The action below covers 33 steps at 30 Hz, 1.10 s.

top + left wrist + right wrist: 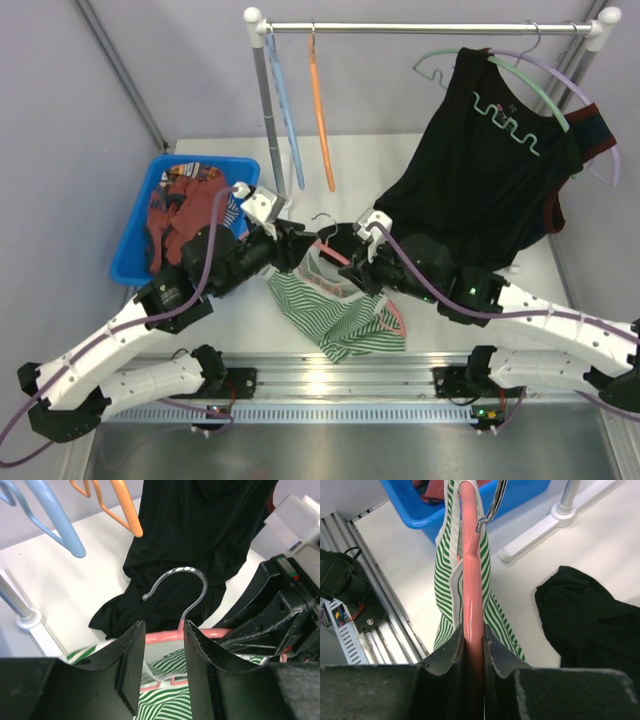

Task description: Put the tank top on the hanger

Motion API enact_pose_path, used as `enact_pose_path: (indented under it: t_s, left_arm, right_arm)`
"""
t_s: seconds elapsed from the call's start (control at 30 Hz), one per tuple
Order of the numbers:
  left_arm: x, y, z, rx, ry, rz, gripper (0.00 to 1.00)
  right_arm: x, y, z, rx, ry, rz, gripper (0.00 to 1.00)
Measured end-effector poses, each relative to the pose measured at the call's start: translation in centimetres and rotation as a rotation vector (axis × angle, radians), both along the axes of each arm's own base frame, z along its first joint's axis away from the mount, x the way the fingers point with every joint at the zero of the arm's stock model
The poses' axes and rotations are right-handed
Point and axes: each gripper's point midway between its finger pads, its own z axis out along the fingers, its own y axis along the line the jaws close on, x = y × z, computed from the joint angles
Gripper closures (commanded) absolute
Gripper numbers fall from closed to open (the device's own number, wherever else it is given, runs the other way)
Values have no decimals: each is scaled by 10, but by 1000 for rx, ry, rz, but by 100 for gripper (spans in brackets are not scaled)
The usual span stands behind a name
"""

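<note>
The green and white striped tank top (335, 315) hangs in the air between the arms, with part of it draped over the pink hanger (338, 256). My right gripper (473, 636) is shut on one arm of the hanger (471, 580); striped cloth (445, 580) hangs on both sides of that arm. My left gripper (164, 645) is open. The hanger's top bar (162, 636) and metal hook (192, 587) sit just beyond its fingers (132, 665), and the tank top (165, 700) hangs below them. In the top view the two grippers face each other, left (292, 246) and right (357, 266).
A blue bin (140, 230) with red patterned cloth (185, 205) stands at the left. The rack pole (268, 110) stands behind, with a light blue hanger (285, 110) and an orange hanger (320, 110). A large black garment (490, 170) hangs down onto the table at the right.
</note>
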Motion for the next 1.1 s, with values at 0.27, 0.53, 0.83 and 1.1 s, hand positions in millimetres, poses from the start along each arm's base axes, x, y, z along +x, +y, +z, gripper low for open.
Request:
enact_pose_path:
  t_s: [0.27,0.53,0.83,1.1]
  left_arm:
    - [-3,19,17,-28,-36,47,58]
    - [-4,35,35,-48,-70,87,57]
    - [-3,40,29,-15,-61,106,57]
    - [-4,42,31,-10,-60,110,57]
  right_arm:
    - [9,-20,20,10,-97,-79,100]
    - [15,-41,21,-79,-160,-121,100]
    - [20,-72,51,-141,-228,-188,100]
    - [17,-96,77,-152,-247,-235,100]
